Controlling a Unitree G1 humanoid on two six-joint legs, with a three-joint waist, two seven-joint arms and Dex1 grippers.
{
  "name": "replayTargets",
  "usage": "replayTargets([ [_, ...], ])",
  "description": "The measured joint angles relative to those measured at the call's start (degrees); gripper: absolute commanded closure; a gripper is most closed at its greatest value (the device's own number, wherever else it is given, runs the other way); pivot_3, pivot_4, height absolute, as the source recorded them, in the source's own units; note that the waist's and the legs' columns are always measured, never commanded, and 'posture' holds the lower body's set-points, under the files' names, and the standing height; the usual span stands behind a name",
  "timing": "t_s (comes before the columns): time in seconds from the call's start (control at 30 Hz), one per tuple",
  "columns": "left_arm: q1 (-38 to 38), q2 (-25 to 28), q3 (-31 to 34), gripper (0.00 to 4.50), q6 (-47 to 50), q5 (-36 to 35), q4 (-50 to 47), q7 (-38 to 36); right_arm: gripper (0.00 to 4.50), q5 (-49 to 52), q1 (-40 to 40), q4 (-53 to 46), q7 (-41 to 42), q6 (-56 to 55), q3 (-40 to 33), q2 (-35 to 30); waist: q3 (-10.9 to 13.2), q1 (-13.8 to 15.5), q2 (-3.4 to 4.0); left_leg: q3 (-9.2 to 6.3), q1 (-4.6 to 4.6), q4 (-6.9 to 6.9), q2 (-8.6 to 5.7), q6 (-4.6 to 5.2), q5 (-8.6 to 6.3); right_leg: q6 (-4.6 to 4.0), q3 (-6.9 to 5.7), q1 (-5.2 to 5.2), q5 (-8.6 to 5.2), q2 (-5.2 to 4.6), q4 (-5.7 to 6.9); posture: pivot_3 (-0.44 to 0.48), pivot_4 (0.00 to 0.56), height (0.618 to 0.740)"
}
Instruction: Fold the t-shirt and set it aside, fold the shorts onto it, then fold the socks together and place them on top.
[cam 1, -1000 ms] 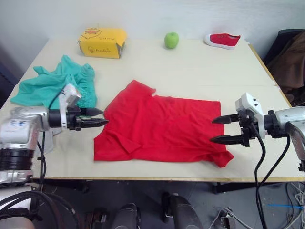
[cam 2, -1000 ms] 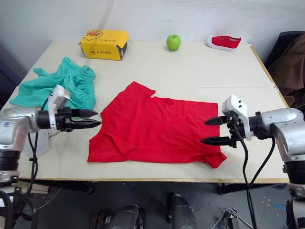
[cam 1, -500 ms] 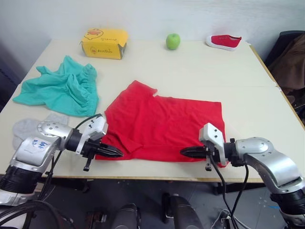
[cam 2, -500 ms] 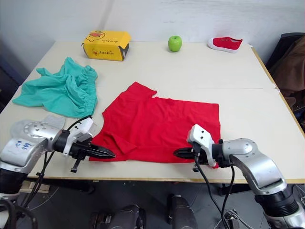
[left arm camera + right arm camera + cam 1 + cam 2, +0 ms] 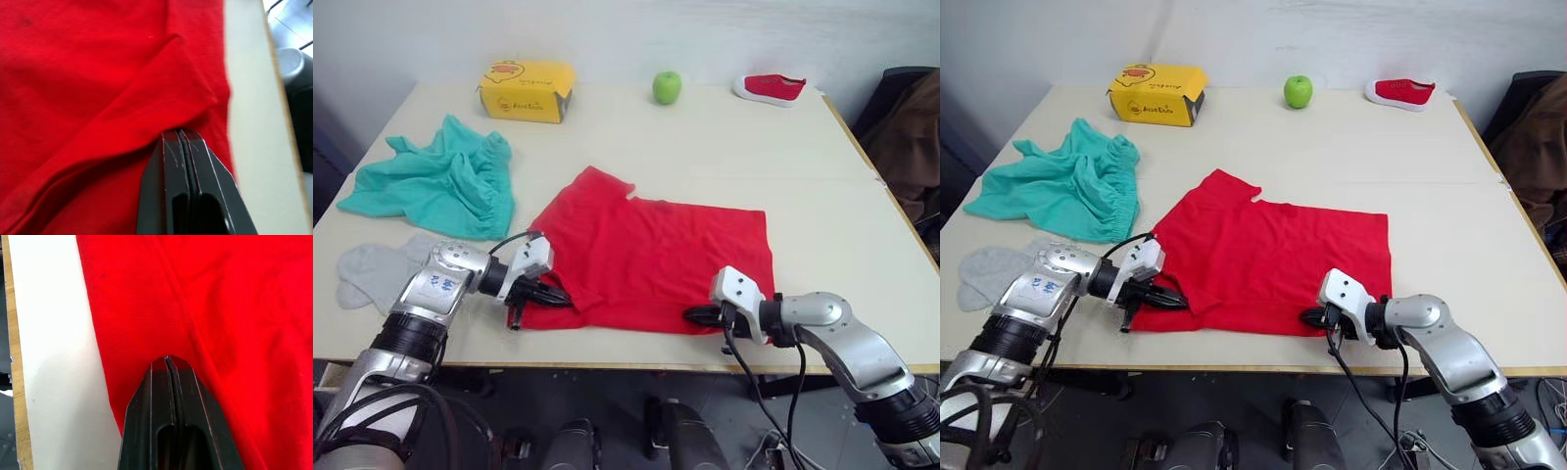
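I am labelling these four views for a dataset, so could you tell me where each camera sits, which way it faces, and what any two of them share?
Left eye and right eye views: on the head, looking forward and down over the table; both arms show, with the left gripper and right gripper at the near hem of the t-shirt.
Left wrist view: along the left gripper's shut fingers, onto a red fold.
Right wrist view: along the right gripper's shut fingers, at the hem.
Shared: all views show the t-shirt.
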Motion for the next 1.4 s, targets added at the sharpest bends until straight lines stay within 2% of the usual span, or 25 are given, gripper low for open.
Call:
replayTargets([
  [0.13, -5.5, -5.3, 3.3, 4.5, 0.6, 0.4, 7.6, 6.5, 4.49, 0.0, 0.5, -0.3, -0.3, 0.0, -0.3, 0.0, 0.0, 0.1, -0.06, -0.01, -0.01, 0.06, 0.0, 0.01, -0.01, 0.02, 0.0, 0.02, 0.01, -0.01, 0.02, 0.0, 0.15, 0.74],
  [0.27, -7.0, -5.9, 7.5, 4.5, 5.4, -2.6, 7.3, 7.6, 4.49, 0.1, 1.1, -1.0, -0.6, -0.1, -0.4, 0.2, 0.0, -0.2, -0.06, 0.0, -0.03, 0.04, 0.03, -0.23, 0.1, 0.03, -0.01, -0.01, 0.01, 0.0, 0.1, 0.0, 0.15, 0.74],
  [0.37, -4.4, -3.3, 8.9, 4.5, 10.2, -5.6, 0.6, 5.2, 4.49, 0.7, 2.2, -1.4, -1.0, -0.1, -1.2, 0.6, 0.0, -0.2, -0.06, 0.0, -0.05, 0.02, 0.06, -0.26, 0.09, 0.03, 0.0, -0.02, 0.01, 0.01, 0.13, 0.0, 0.15, 0.74],
  [0.5, 4.4, 2.8, 9.5, 4.5, 15.6, -10.0, -13.5, 0.4, 4.49, 3.7, 5.8, -3.5, -1.5, 2.0, -5.0, 0.3, 0.0, -0.2, 0.04, -0.02, -0.05, -0.03, 0.07, -0.27, 0.07, 0.01, 0.01, -0.02, -0.01, -0.05, 0.06, 0.0, 0.15, 0.74],
  [0.67, 10.6, 4.1, 7.3, 4.5, 16.7, -9.2, -21.7, 2.5, 4.49, 7.9, 9.5, -7.4, -1.8, 6.2, -12.8, -2.7, 0.1, 0.9, 0.09, -0.03, -0.03, -0.01, 0.01, -0.01, -0.06, 0.02, 0.03, 0.01, 0.0, -0.13, -0.12, 0.0, 0.15, 0.74],
  [0.87, 12.7, 4.0, 4.6, 4.5, 7.8, -2.8, -17.5, 6.6, 4.49, 8.4, 16.5, -4.4, 0.8, 4.7, -21.2, -8.9, 0.0, 1.3, 0.09, -0.02, 0.01, -0.06, 0.01, 0.08, -0.09, 0.02, 0.01, 0.04, -0.01, -0.08, -0.13, 0.0, 0.15, 0.74],
  [1.03, 12.7, 4.4, 4.5, 4.5, 2.0, -1.6, -14.2, 6.8, 4.49, 6.4, 17.8, 1.9, 2.7, 0.8, -21.1, -10.2, 0.0, 1.1, 0.17, -0.02, 0.36, -0.17, 0.02, 0.16, -0.13, 0.02, 0.01, 0.64, -0.04, -0.07, -0.18, 0.0, 0.15, 0.74],
  [1.1, 12.2, 4.4, 4.7, 4.5, 0.0, -1.4, -11.7, 7.1, 4.49, 4.8, 18.3, 4.8, 4.0, -3.5, -20.8, -11.5, 0.0, 1.2, 0.16, -0.03, 0.91, -0.32, 0.02, 0.18, -0.14, 0.05, 0.02, 0.95, -0.08, -0.06, -0.26, 0.0, 0.15, 0.74],
  [1.23, 10.6, 4.9, 5.2, 4.5, -3.8, -1.2, -6.7, 7.6, 4.49, 2.0, 17.5, 10.3, 5.2, -11.4, -20.8, -12.7, 0.0, 1.2, 0.13, -0.01, 1.0, -0.41, 0.02, 0.19, -0.15, 0.08, 0.02, 1.21, -0.09, -0.06, -0.36, 0.0, 0.15, 0.74],
  [1.4, 10.9, 7.5, 7.5, 4.5, -4.4, -1.0, -5.0, 7.6, 4.49, 1.2, 15.2, 18.2, 9.2, -16.8, -22.1, -15.3, 0.0, 1.2, 0.17, -0.01, 1.01, -0.56, 0.02, 0.09, -0.09, 0.05, 0.02, 0.93, -0.12, -0.06, -0.31, 0.0, 0.15, 0.74],
])
